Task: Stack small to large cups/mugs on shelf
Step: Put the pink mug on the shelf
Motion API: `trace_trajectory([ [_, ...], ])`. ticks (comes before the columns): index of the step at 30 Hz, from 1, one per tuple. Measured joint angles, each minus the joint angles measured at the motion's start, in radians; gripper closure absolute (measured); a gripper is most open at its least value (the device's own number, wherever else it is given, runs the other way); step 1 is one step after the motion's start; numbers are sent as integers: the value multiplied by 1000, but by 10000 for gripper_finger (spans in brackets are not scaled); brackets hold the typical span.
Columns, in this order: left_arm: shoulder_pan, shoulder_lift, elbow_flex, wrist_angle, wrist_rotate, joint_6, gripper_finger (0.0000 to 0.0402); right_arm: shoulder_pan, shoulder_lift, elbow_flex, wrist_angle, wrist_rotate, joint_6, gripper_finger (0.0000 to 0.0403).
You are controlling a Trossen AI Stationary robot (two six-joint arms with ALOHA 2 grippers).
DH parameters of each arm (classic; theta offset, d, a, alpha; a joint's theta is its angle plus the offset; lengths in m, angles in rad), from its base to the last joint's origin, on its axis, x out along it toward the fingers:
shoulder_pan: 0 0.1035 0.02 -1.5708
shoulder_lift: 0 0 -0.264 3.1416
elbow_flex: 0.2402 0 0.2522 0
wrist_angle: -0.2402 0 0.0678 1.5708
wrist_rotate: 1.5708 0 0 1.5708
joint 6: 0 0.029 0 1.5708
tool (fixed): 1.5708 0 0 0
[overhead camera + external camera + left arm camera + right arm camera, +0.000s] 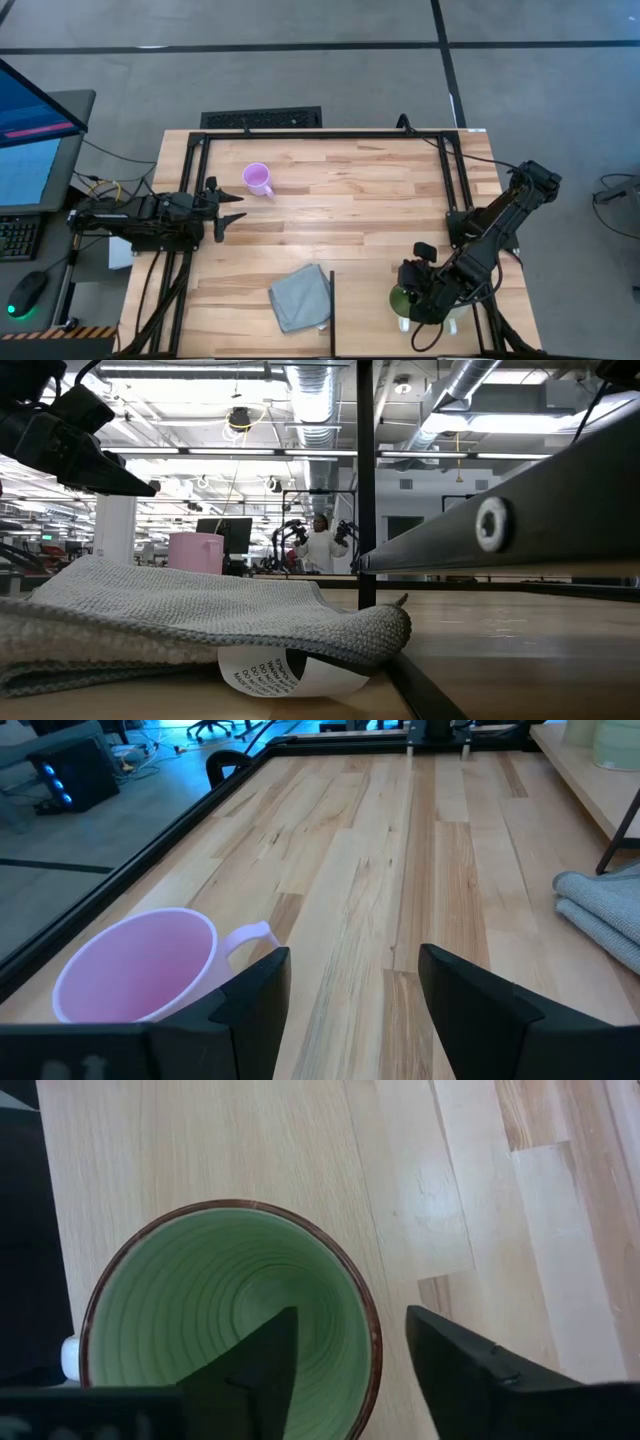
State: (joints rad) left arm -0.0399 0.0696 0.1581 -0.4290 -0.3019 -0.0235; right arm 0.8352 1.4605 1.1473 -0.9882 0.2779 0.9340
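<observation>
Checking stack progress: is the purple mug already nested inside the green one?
No. The high view shows the purple mug alone on the table near the left gripper, far from the green mug under the right gripper.

A lilac-purple handled mug [257, 179] is showing a plain pale pink-lilac inside. A green mug [225, 1325] is showing ringed ridges in light green and a dark brown rim. A knitted grey cloth [299, 296] is lying on the pale, striped wooden surface [350, 200], framed in black. Both end effectors are showing black.
</observation>
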Motion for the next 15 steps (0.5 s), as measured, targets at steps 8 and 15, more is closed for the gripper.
trace_trajectory([
  [8,0,0,0,0,0,0,188,0,0,0,3,-4,0,125],
  [15,0,0,0,0,0,0,188,-8,-1,0,4,-9,-43,106],
])
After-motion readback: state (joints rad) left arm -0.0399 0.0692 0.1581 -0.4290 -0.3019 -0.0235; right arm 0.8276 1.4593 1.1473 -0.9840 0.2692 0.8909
